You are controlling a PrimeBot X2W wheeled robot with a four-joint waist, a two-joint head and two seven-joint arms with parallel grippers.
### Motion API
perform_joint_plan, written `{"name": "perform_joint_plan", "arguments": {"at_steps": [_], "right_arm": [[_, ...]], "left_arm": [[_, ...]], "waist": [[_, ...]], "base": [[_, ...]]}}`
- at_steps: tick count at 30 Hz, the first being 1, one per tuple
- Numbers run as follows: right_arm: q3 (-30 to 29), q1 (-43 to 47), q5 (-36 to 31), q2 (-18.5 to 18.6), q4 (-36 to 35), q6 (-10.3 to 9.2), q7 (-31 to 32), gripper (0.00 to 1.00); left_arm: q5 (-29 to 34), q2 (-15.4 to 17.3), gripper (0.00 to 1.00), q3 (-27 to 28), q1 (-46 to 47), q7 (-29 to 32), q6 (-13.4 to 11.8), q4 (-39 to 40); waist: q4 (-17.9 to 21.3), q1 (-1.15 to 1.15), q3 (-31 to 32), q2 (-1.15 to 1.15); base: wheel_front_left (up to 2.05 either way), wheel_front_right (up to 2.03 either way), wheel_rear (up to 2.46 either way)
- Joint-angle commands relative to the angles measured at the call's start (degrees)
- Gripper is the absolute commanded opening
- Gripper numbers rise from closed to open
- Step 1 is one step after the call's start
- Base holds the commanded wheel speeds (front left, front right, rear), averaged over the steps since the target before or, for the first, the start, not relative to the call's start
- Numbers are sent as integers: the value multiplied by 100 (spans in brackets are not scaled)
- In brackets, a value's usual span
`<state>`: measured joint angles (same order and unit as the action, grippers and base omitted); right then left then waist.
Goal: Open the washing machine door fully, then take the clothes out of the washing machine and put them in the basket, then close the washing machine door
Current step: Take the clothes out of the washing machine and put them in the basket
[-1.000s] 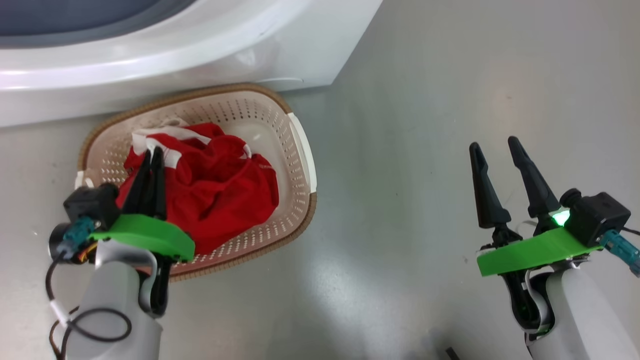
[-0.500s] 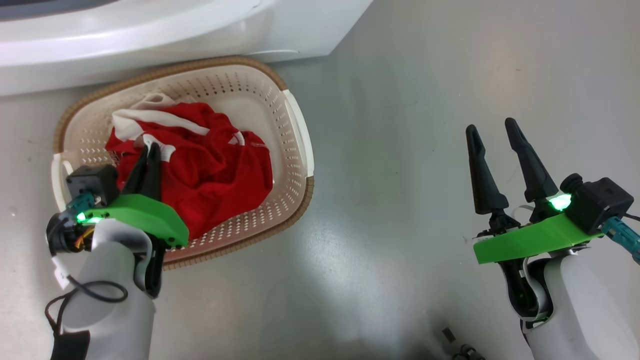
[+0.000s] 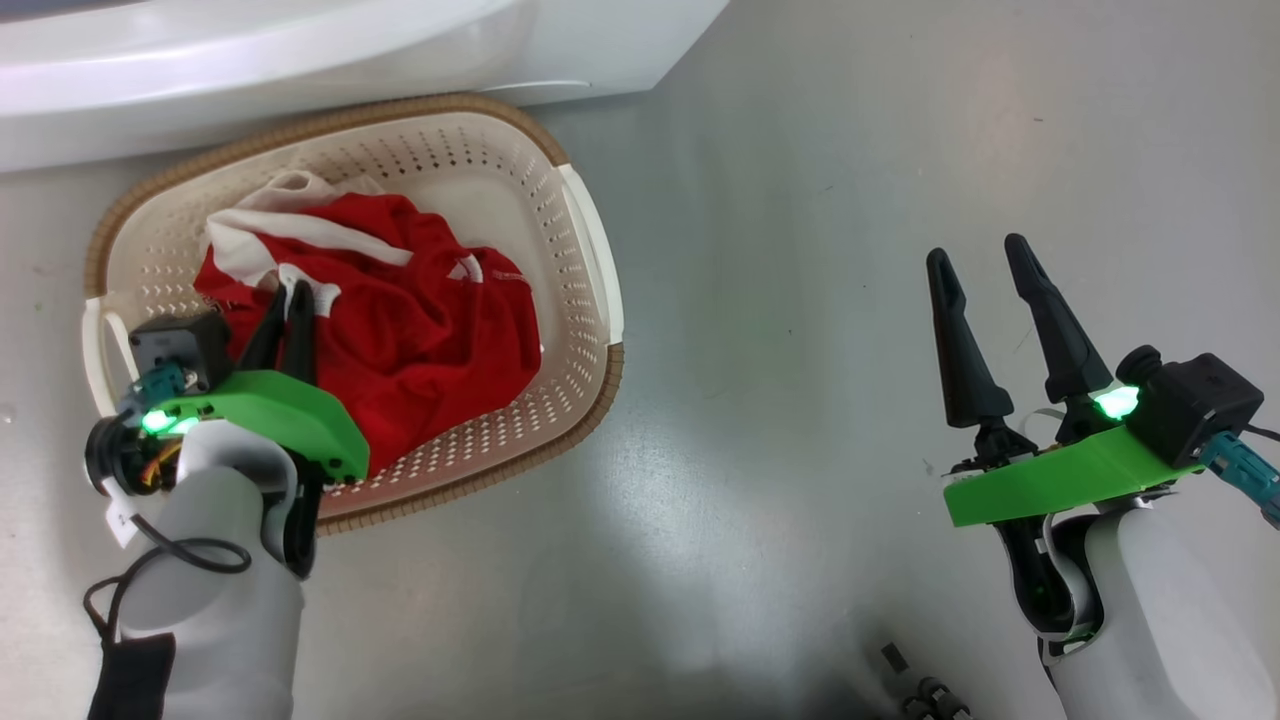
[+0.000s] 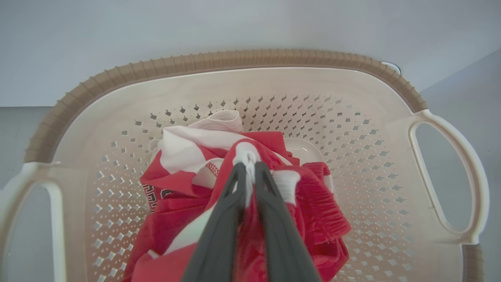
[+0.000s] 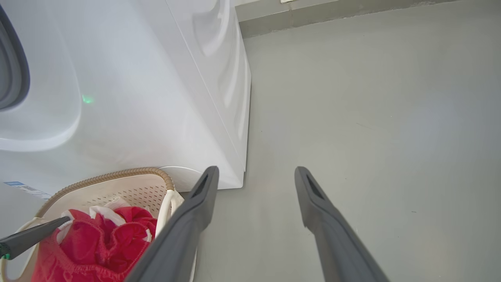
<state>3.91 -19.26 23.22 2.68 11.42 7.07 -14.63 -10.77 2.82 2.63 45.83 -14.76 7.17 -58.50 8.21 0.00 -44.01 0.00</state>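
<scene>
- Two grippers are ours to report: our left gripper point(image 3: 288, 292) hangs over the basket point(image 3: 500, 170), and our right gripper point(image 3: 975, 255) hovers above bare grey floor point(image 3: 800, 250), well apart from the basket.
- We have our left fingers point(image 4: 225, 235) pressed almost together, pinching a white-edged fold of the red clothes point(image 4: 321, 203) right at the tips.
- The clothes lie in a crumpled heap inside the basket, under and around our left fingers. Their white parts bunch just beyond the tips and to the left of them, toward the basket's far wall.
- Beyond our left gripper, the basket's brown woven-look rim point(image 4: 219, 58) sits close against the white washing machine point(image 3: 300, 60). We cannot tell whether the two touch.
- One white handle point(image 4: 450, 176) of the basket stands to the right of our left fingers in the left wrist view, and another stands to their left.
- Our right gripper's jaws are spread wide, with nothing between them but floor.
- In the right wrist view, the washing machine's lower corner stands ahead and left of our right fingers. The basket with the clothes sits low on the left, just beside the left-hand finger.
- That view also shows one dark finger point(image 5: 31, 237) of our left gripper reaching in over the red cloth.
- Left of our right gripper, a small blue label point(image 5: 23, 188) shows on the machine's front, just above the basket's rim.
</scene>
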Motion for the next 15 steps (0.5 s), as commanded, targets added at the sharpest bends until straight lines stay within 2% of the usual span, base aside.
{"name": "perform_joint_plan", "arguments": {"at_steps": [1, 2, 3, 15], "right_arm": [[87, 18, 5, 20, -99, 42, -37, 100], [85, 12, 2, 20, -90, 42, -37, 100], [85, 6, 0, 20, -79, 42, -37, 100], [57, 82, -31, 20, 28, 42, -37, 100]], "left_arm": [[53, 159, 90, 150, -111, -24, 32, 56], [58, 159, 98, 173, -118, -24, 32, 62], [60, 158, 100, 201, -129, -24, 32, 72], [-31, 89, 100, 394, -467, -24, 32, 169]], "waist": [[-12, 0, 14, 0], [-17, 0, 25, 0], [-20, 0, 40, 0], [-72, 0, 468, 0]], "base": [[0, 0, 0], [0, 0, 0], [0, 0, 0], [0, 0, 0]]}}
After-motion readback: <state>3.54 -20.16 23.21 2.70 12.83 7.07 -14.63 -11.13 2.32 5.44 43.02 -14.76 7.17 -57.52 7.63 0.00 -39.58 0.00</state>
